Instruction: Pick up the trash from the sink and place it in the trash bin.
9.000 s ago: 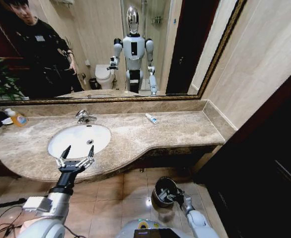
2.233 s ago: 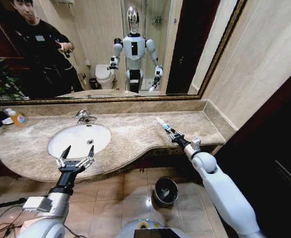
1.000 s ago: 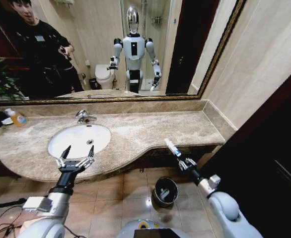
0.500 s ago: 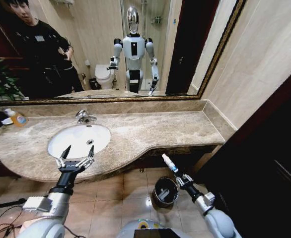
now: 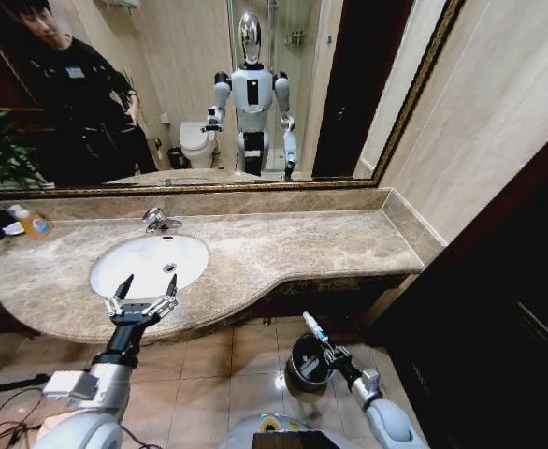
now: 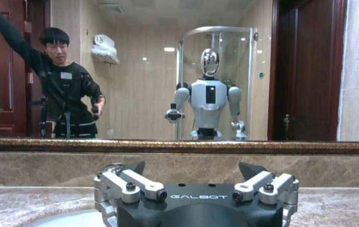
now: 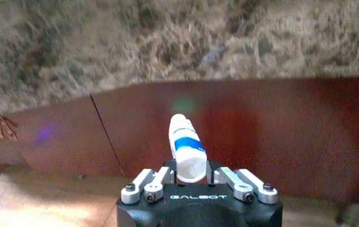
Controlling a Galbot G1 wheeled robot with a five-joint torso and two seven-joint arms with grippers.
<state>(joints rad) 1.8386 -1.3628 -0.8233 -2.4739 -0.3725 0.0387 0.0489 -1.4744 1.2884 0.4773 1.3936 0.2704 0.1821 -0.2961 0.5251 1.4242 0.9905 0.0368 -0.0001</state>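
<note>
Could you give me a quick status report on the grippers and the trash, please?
Right gripper shut on white tube, above trash bin. Left gripper open, at sink edge. Nothing in the way.

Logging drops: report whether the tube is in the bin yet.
Not yet: the right claw grips the tube above the trash bin.

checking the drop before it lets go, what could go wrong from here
The right end effector grips the white tube only by its lower end, so the long free end could tip or slip. It sits over the rim of the trash bin, not the middle, so a release might bounce the tube onto the floor tiles. The left end effector hangs open at the sink edge, clear of this.
</note>
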